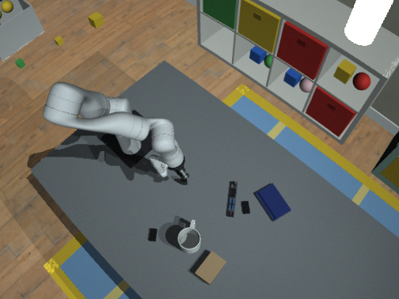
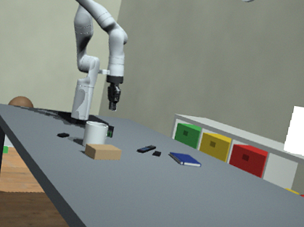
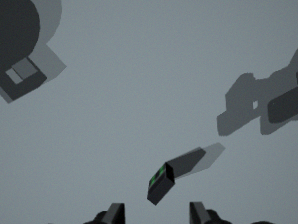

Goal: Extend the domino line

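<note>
Nearest the wrist camera, the end effector [image 3: 156,216] hangs above the tabletop [image 1: 222,130] with its fingers roughly half spread and nothing between them. Just beyond the fingertips a domino [image 3: 161,183] stands on edge, a little green showing on its broad upright face. Farther out sits the mug [image 1: 189,239], with one flat dark domino [image 1: 152,234] to its side and the dark shadow of its handle by its rim. Beyond that lies the line of dominoes [image 1: 232,198], a lone domino [image 1: 245,206] just beside it and the blue book [image 1: 272,201] nearby. The risk I judge is a descent that nudges the standing domino while it topples, or closes off-centre and flicks it towards the line. Its pips cannot be read, and the line's open ends are too small to make out.
</note>
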Available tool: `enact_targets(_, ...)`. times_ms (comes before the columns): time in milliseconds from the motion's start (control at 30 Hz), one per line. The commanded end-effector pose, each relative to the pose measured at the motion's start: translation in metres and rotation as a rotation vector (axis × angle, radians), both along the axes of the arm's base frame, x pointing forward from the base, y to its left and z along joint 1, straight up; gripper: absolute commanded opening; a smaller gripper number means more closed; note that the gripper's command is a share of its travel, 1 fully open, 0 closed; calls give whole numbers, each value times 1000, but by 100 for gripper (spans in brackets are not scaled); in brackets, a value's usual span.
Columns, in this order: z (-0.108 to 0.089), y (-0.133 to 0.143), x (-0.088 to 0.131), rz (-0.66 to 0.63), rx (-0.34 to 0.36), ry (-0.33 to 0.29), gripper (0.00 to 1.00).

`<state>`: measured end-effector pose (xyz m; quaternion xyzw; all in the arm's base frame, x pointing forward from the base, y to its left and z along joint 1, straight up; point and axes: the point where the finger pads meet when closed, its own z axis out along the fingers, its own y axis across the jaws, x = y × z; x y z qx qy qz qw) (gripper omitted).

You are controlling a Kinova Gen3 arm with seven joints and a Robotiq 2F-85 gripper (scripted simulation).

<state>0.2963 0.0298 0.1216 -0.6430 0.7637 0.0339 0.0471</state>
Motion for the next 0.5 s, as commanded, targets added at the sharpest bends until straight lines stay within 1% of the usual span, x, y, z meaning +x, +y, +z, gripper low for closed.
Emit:
enact_targets(0, 0, 2, 2, -8, 20, -1, 47)
enact_targets(467, 0, 2, 2, -11, 28, 1, 47)
